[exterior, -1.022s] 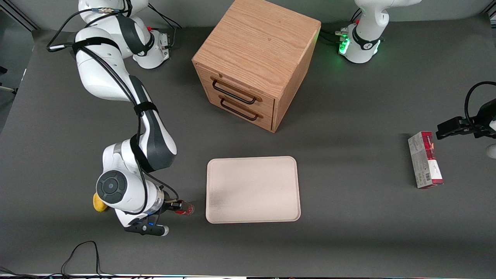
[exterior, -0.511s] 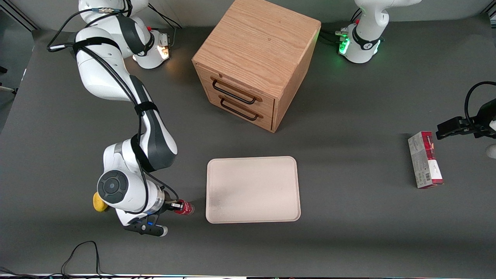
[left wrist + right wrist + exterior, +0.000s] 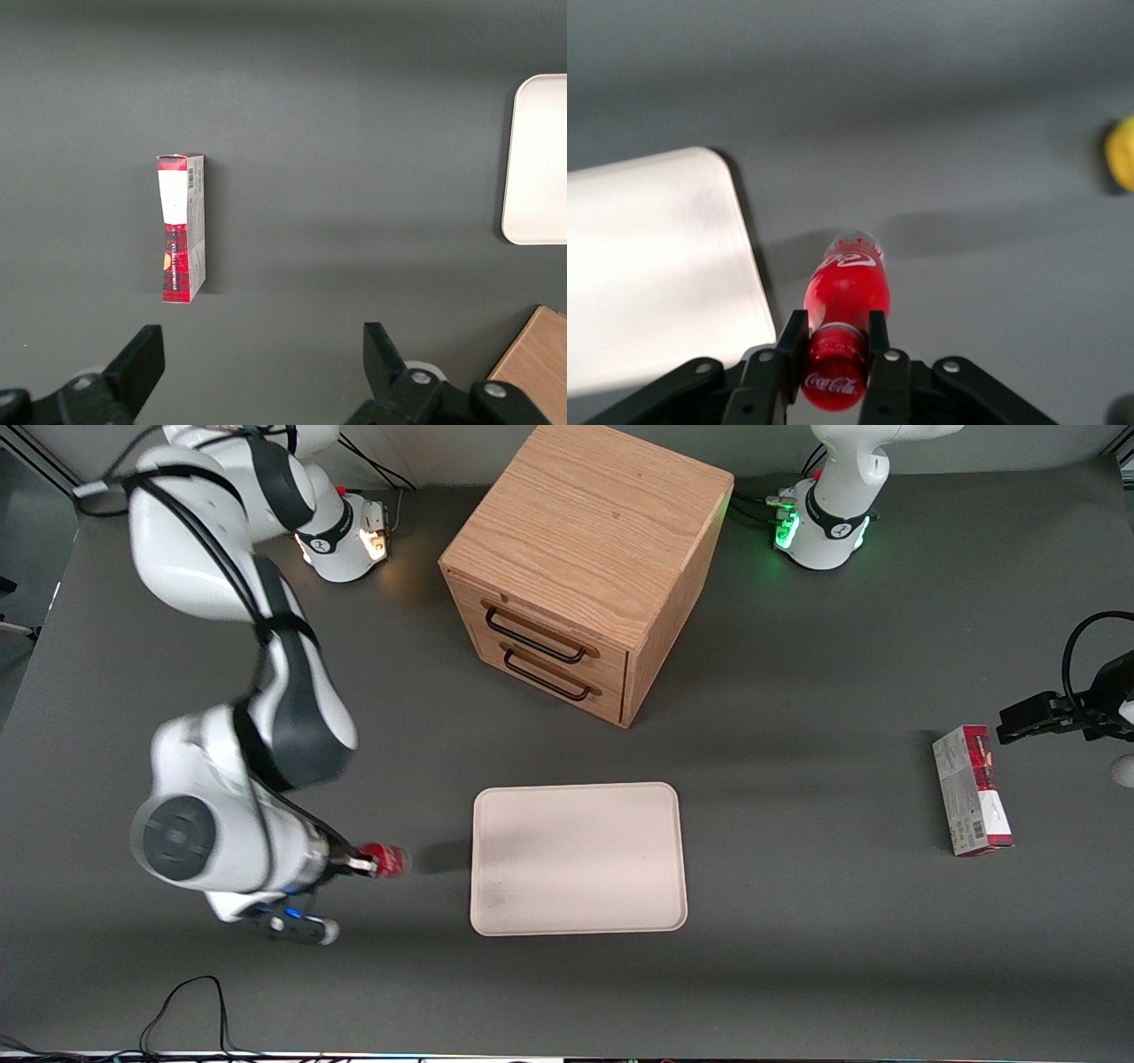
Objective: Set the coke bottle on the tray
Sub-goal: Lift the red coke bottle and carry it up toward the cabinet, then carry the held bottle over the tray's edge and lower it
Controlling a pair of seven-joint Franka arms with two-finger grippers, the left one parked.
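Red coke bottle held up in the air by the gripper, close to the tray.

White arm first, at the working arm's end of the dark table (image 3: 797,921): its gripper (image 3: 359,863) has its jaws squeezed on the neck of the coke bottle (image 3: 383,860), just under the red cap. The wrist view shows the gripper (image 3: 836,347) pinching the coke bottle (image 3: 845,301) from both sides, and the bottle hangs above the table with its shadow lying on the grey below. Next comes the cream tray (image 3: 579,859), flat on the table just beside the bottle, with nothing on it. A wooden drawer cabinet (image 3: 585,567) stands farther from the camera than the tray. A white-and-red carton box (image 3: 972,790) lies toward the parked arm's end.
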